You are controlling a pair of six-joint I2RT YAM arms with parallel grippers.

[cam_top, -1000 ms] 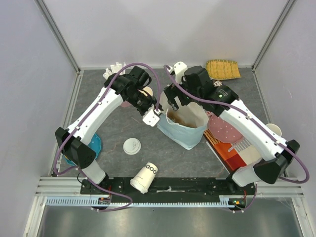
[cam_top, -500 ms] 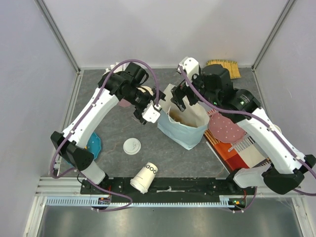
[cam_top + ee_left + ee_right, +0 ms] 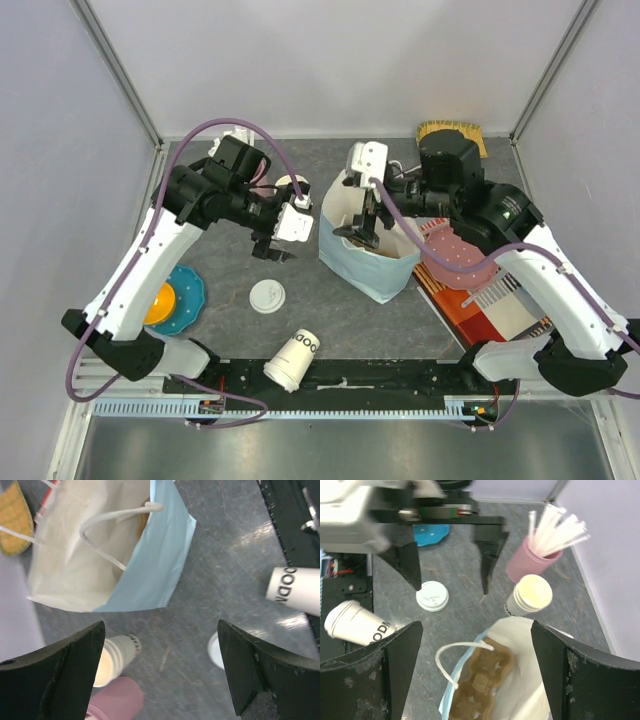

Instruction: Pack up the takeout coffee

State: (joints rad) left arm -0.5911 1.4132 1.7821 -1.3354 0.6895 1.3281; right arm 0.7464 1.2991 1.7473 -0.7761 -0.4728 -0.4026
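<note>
Left tool beside the bag and right tool over it both gape empty.

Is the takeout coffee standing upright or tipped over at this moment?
Tipped over. The takeout coffee lies on its side on the table, its printed wall showing, outside the paper bag.

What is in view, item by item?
takeout coffee: 1, white, on its side, near edge
loose lid: 1, white, left of centre
paper bag: 1, blue and white, centre
cup carrier: 1, brown, inside bag
cup stack: 1, white, left of bag, farther back
straw holder: 1, pink, beside cup stack
plate: 1, blue, left edge
mat: 1, yellow, far right
disc: 1, pink, right of bag
placemat: 1, orange, right side
left tool: 1, black, open, left of bag
right tool: 1, black, open, over bag
</note>
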